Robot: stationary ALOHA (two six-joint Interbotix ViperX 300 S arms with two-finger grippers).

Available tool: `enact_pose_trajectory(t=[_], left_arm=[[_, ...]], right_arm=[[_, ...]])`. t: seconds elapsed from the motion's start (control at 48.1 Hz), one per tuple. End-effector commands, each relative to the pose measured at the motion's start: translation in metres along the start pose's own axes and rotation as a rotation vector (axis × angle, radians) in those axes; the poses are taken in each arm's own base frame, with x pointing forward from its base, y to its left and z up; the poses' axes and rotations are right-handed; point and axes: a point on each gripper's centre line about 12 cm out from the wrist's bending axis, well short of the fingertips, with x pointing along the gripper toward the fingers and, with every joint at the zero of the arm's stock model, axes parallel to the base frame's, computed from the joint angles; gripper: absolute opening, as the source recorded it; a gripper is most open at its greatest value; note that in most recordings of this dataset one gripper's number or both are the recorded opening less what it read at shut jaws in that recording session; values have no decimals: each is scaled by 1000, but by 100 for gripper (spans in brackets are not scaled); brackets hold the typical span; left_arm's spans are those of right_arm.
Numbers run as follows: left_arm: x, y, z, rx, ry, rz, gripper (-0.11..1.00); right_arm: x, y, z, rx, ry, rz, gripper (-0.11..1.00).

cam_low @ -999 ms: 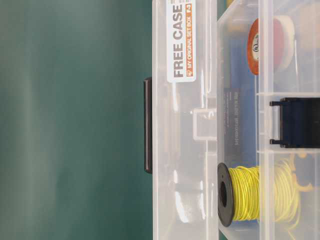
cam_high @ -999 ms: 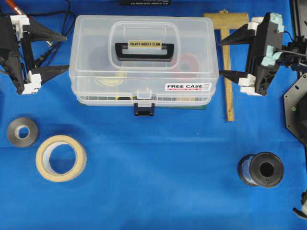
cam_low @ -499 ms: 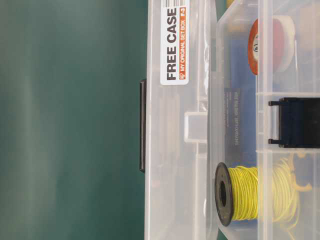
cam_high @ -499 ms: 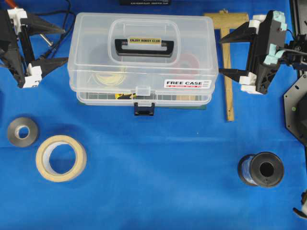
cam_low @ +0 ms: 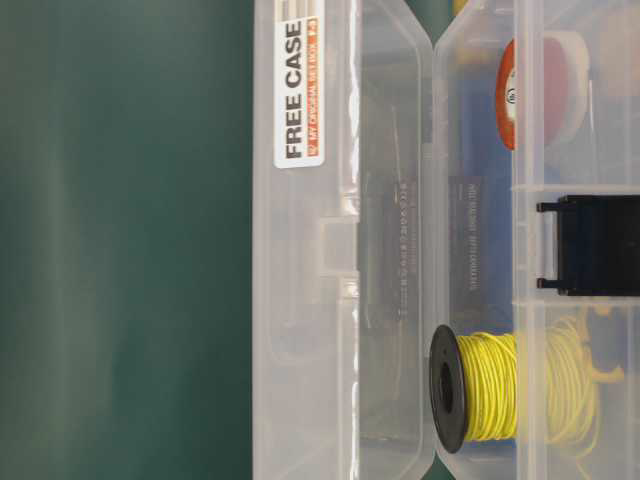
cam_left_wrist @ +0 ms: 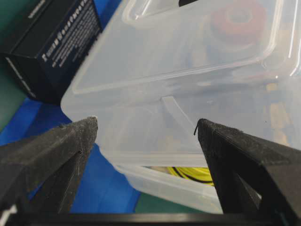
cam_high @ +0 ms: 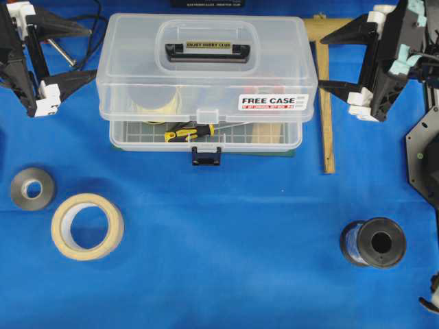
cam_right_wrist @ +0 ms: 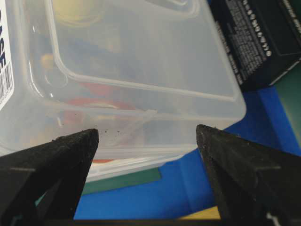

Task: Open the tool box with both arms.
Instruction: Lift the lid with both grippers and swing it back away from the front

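Note:
The clear tool box (cam_high: 206,140) sits at the back middle of the blue mat. Its lid (cam_high: 206,75) is tilted up at the front, with a gap over the base. The black latch (cam_high: 206,156) hangs loose on the base front. Inside show a yellow-and-black screwdriver (cam_high: 188,131) and a yellow wire spool (cam_low: 500,385). My left gripper (cam_high: 92,53) stands open at the lid's left end, its near finger close against the lid edge. My right gripper (cam_high: 321,64) stands open at the right end in the same way. In both wrist views the lid (cam_left_wrist: 188,70) (cam_right_wrist: 141,61) lies just beyond the spread fingertips.
A masking tape roll (cam_high: 87,225) and a grey tape roll (cam_high: 32,188) lie front left. A black spool (cam_high: 374,242) stands front right. A wooden square (cam_high: 327,103) lies under the right gripper. A black carton (cam_left_wrist: 51,47) sits behind the box.
The lid's front edge has swung up and back, opening a gap that shows the screwdriver. Both grippers have moved toward the back along with it, still spread wide.

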Motion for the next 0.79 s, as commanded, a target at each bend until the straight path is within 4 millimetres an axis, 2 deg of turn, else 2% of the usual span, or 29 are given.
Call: enact_pose_trajectory(t=[0.0, 0.458, 0.77], left_arm=[[4, 4, 33, -7, -109, 15, 93], [4, 23, 36, -23, -133, 88, 93], [2, 39, 40, -34, -164, 154, 93]], right_arm=[[-7, -2, 43, 10, -156, -7, 85], [-8, -31, 48, 50, -198, -107, 85], [-6, -42, 49, 64, -208, -145, 85]])
